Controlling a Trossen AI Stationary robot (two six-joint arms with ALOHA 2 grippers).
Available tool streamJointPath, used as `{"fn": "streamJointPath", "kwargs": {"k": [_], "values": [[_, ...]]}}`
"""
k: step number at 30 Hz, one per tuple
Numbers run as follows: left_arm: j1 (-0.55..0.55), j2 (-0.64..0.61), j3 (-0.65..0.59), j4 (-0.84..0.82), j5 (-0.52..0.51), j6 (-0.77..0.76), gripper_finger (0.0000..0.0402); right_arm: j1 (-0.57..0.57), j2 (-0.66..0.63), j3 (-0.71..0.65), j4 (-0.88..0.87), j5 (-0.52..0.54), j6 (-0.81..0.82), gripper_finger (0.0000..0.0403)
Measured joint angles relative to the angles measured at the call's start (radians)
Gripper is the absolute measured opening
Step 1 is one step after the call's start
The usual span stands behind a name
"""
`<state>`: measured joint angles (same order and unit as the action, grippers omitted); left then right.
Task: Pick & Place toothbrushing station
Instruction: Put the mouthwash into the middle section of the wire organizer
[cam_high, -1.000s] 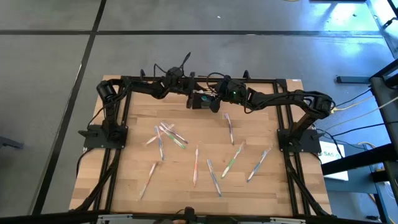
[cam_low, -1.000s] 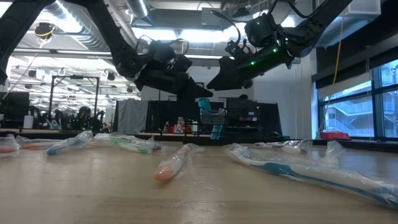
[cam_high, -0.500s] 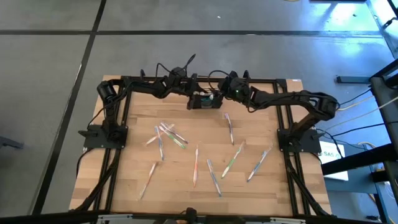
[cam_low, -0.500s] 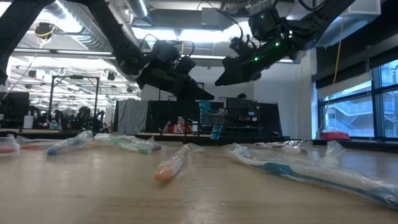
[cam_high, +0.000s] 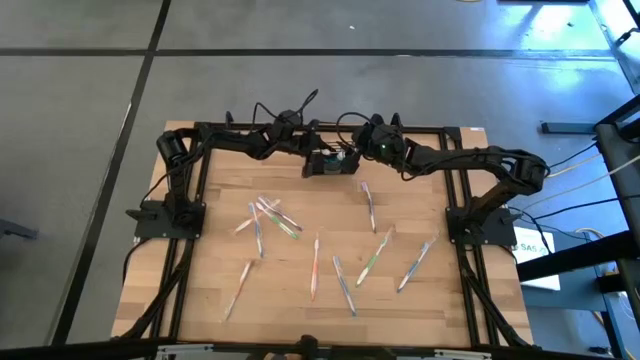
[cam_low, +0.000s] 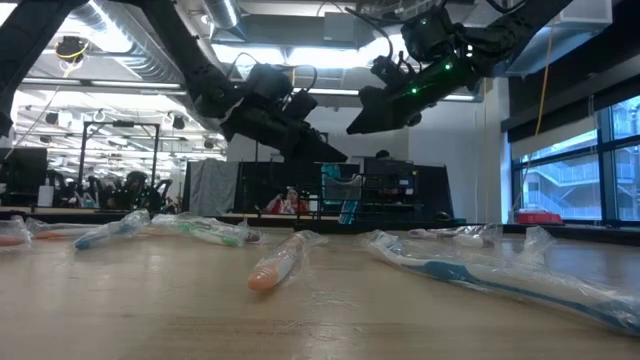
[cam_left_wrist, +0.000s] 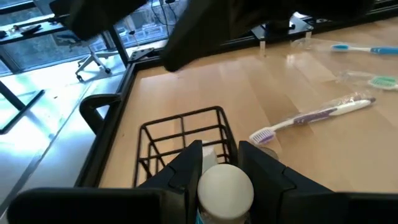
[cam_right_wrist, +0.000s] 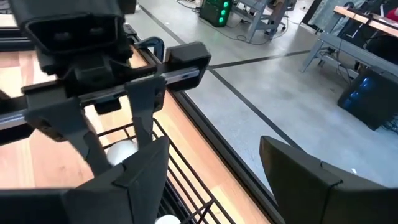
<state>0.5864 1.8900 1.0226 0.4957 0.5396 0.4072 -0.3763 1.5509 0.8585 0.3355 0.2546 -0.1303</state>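
Up at the bench's (cam_high: 430, 300) far edge, the left claw (cam_left_wrist: 214, 163) grips a white-capped tube (cam_left_wrist: 225, 186) over the caddy (cam_left_wrist: 183, 134); the right claw (cam_right_wrist: 211, 168) hangs open beside it.

high view: from above, straight down on the whole table (cam_high: 200, 300).
low view: at tabletop height, level, toward the room.
wrist views: close, both showing the caddy (cam_left_wrist: 183, 134).
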Motion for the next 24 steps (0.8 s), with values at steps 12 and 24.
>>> {"fn": "streamJointPath", "kwargs": {"k": [12,24], "values": [[0.001,0.0,0.055,-0.129,-0.007,0.026,0.009,0.0,0.0,0.0,0.0,0.0,0.003,0.0254],[0.005,0.033,0.054,-0.126,-0.041,0.025,0.0091,0.0,0.001,0.0,0.0,-0.005,0.018,0.0254]]}}
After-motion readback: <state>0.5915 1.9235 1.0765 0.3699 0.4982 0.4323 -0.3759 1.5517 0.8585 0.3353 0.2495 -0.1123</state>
